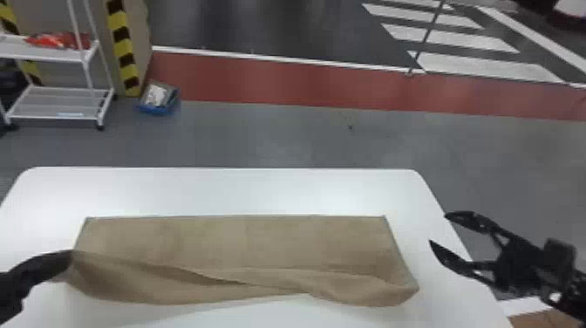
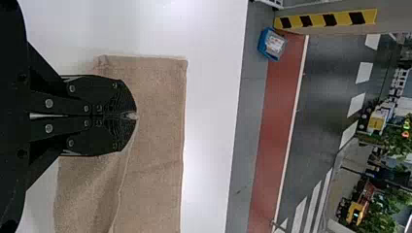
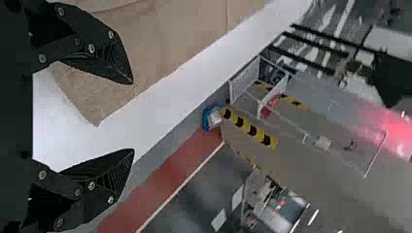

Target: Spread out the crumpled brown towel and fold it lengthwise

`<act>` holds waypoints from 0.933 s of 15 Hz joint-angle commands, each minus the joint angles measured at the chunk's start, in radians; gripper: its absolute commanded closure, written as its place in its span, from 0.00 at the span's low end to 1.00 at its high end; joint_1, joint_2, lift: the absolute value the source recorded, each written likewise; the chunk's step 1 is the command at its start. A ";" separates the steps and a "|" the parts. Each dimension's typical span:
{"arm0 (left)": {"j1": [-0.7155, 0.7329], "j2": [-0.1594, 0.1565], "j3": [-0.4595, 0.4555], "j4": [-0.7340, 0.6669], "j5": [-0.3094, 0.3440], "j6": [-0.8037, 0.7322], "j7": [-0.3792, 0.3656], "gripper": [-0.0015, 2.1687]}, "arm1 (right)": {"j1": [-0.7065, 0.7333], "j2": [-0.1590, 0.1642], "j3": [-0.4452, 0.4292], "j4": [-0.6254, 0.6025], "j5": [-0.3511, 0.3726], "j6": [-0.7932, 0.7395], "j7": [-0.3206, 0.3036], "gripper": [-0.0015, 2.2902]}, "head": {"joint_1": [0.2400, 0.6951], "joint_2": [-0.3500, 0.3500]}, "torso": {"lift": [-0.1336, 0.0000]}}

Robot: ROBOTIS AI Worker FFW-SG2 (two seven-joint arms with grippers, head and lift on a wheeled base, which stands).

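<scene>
- Left gripper [image 1: 69, 257]: its fingers are together, clamped on the towel [image 1: 270, 240] at the end of the towel on that gripper's side.
- Right gripper [image 1: 437, 227]: its fingers stand wide apart with nothing between them, just beyond the towel's other end, by the side edge of the table [image 1: 218, 189].
- The towel lies on the table between the two grippers, stretched sideways from the left gripper's tips toward the right gripper. Its far part, ahead of the left gripper, is mostly flat with a straight edge.
- Nearer the robot, a loose, wavy layer runs from the left gripper's tips across to the corner on the right gripper's side.
- Well beyond the left gripper, past the table, are a white rack [image 1: 65, 115] and a blue box [image 1: 158, 109] on the floor [image 1: 261, 135], beside a black-and-yellow striped post [image 1: 122, 48].
</scene>
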 commanded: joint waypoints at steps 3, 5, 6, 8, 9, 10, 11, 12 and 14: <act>-0.004 -0.003 -0.009 0.005 -0.020 0.000 0.003 0.64 | 0.029 -0.050 -0.009 0.149 0.187 -0.349 -0.007 0.21 | 1.00 0.28 | 1.00; -0.008 -0.005 -0.024 0.007 -0.028 0.000 0.006 0.64 | 0.029 -0.068 0.004 0.183 0.242 -0.319 -0.007 0.21 | 1.00 0.28 | 1.00; -0.014 -0.006 -0.040 0.015 -0.034 -0.003 0.008 0.64 | 0.028 -0.071 0.004 0.195 0.262 -0.297 -0.013 0.26 | 1.00 0.26 | 1.00; -0.019 -0.008 -0.053 0.019 -0.037 -0.003 0.008 0.64 | 0.014 -0.079 0.035 0.220 0.297 -0.202 -0.019 0.28 | 1.00 0.23 | 1.00; -0.019 -0.008 -0.053 0.019 -0.037 -0.003 0.008 0.64 | 0.006 -0.079 0.063 0.222 0.322 -0.150 -0.019 0.28 | 1.00 0.22 | 1.00; -0.019 -0.008 -0.053 0.019 -0.037 -0.003 0.008 0.64 | -0.003 -0.077 0.080 0.225 0.340 -0.122 -0.021 0.28 | 1.00 0.20 | 1.00; -0.017 -0.008 -0.050 0.019 -0.037 -0.003 0.008 0.64 | -0.006 -0.077 0.089 0.225 0.343 -0.095 -0.021 0.29 | 1.00 0.20 | 1.00; -0.016 -0.008 -0.046 0.019 -0.037 -0.003 0.008 0.64 | -0.009 -0.076 0.092 0.225 0.349 -0.092 -0.021 0.28 | 1.00 0.20 | 1.00; -0.011 -0.008 -0.040 0.019 -0.037 -0.003 0.005 0.64 | -0.008 -0.071 0.098 0.211 0.357 -0.079 -0.013 0.29 | 1.00 0.20 | 1.00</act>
